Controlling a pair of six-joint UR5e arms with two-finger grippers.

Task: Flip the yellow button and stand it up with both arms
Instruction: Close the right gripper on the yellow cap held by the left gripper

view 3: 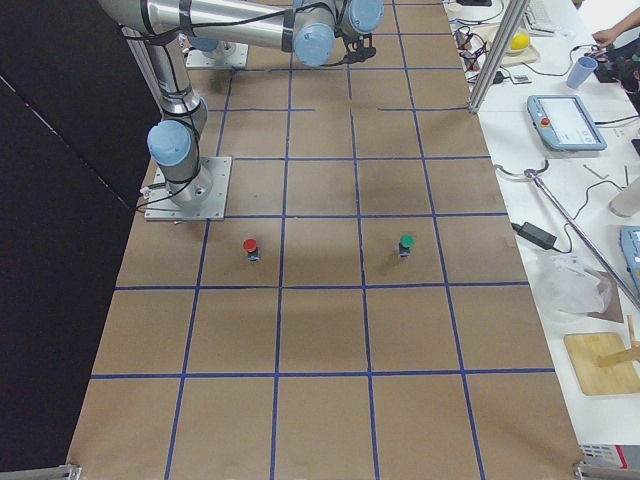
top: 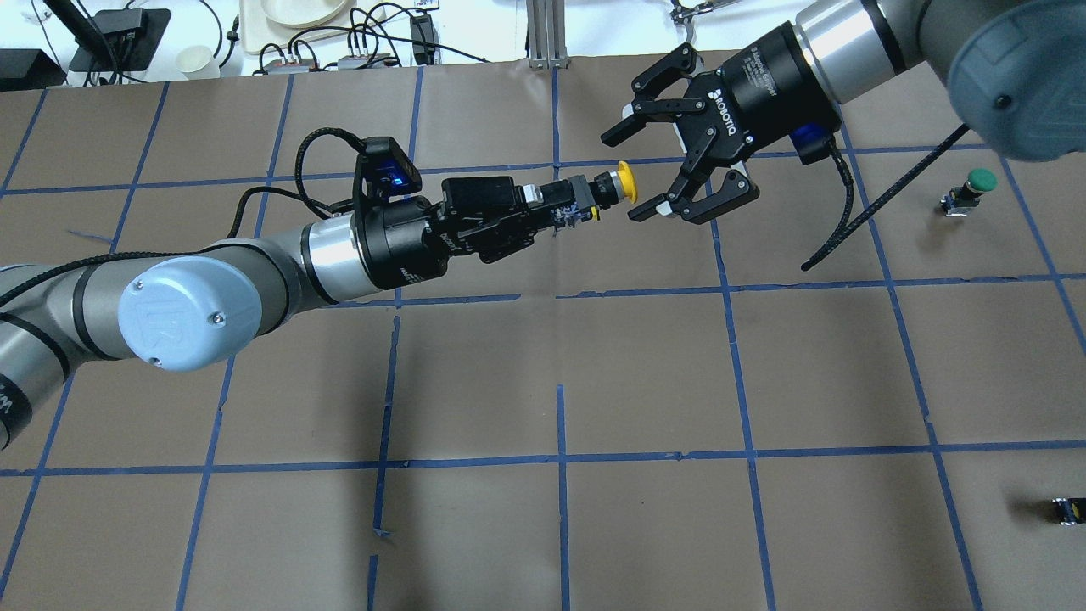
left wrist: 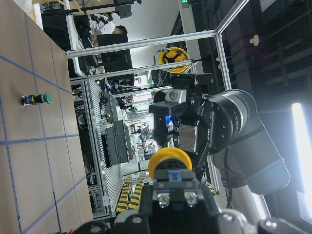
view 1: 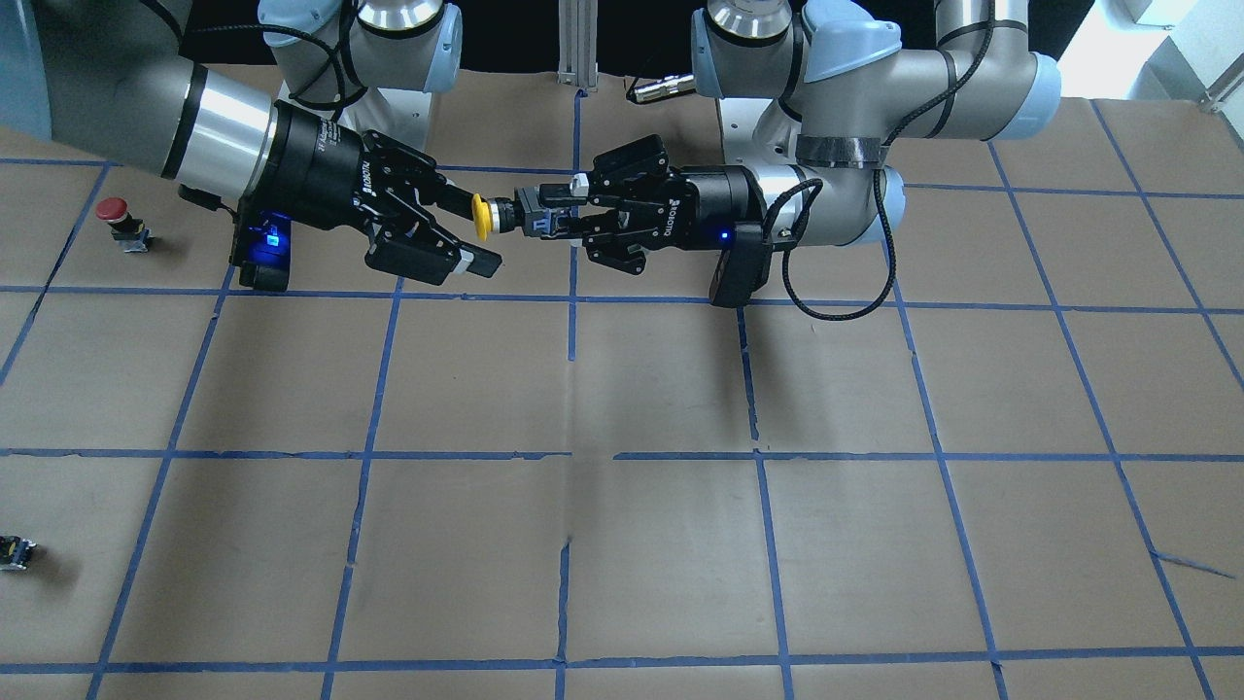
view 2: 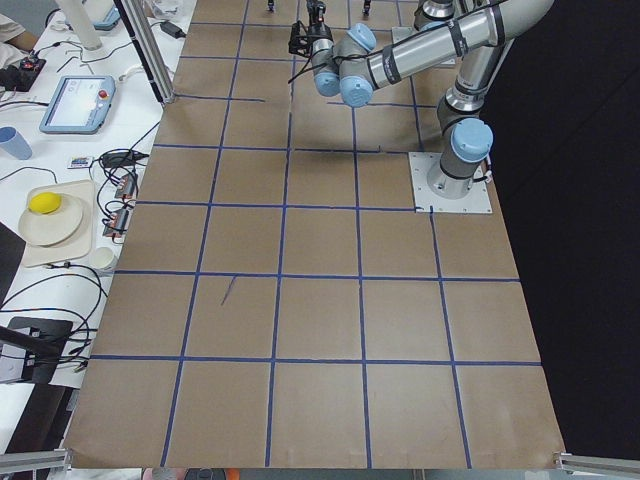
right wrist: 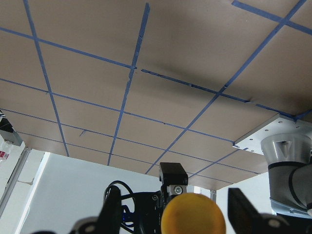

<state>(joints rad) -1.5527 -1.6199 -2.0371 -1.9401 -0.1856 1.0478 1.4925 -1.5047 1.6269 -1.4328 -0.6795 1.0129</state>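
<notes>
Mid-air handover of the yellow button (top: 625, 182)
Right gripper (top: 624, 174) spread wide, cap just at its fingertips; beyond, left gripper (top: 543, 202) clamps the base. Best advance until the jaws flank the cap, close squarely, then release.

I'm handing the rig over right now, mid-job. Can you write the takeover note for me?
Left gripper: shut on the yellow button, by its base, holding it level above the table, cap toward the right gripper.
Right gripper: open, straddling the cap, no grip yet.
Done: button picked up and presented.
Left: right gripper takes it, left lets go, then stand it on the table.
</notes>
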